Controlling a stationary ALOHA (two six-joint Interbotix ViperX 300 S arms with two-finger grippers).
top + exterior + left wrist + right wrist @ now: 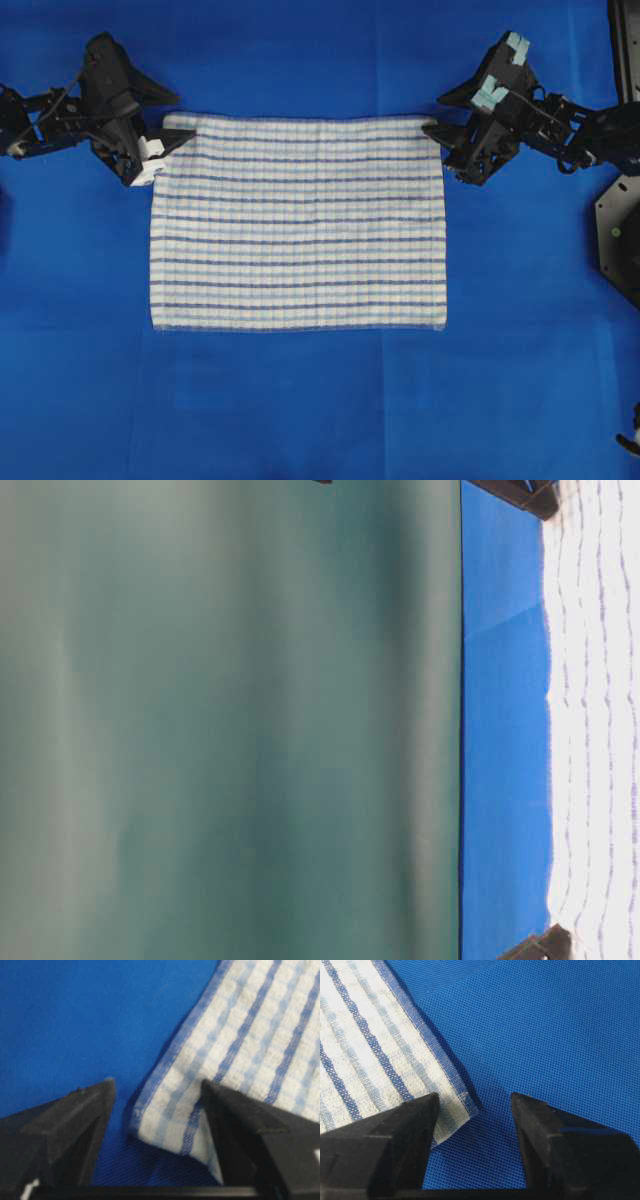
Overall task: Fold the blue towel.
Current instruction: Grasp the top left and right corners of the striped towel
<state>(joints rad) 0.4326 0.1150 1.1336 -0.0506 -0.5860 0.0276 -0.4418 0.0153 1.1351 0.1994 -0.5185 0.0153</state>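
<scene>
The towel (298, 224) lies flat and unfolded in the middle of the surface (300, 410), a white woven rectangle crossed by thin dark-blue and pale-blue stripes that make a faint check, with hemmed edges. Its near edge lies straight across the blue covering. The two far corners each have a hand at them.

At the far left corner the left hand (160, 152) is spread wide; in the left wrist view one finger sits over the cloth and the other over bare blue, the corner (165, 1130) between them, slightly lifted and rounded. At the far right corner the right hand (437, 135) is also apart, straddling the corner (455, 1110); neither grips the cloth.

A black plate (620, 235) sits at the right edge. The table-level view is mostly filled by a blurred green backdrop (230, 720). No writing can be read.
</scene>
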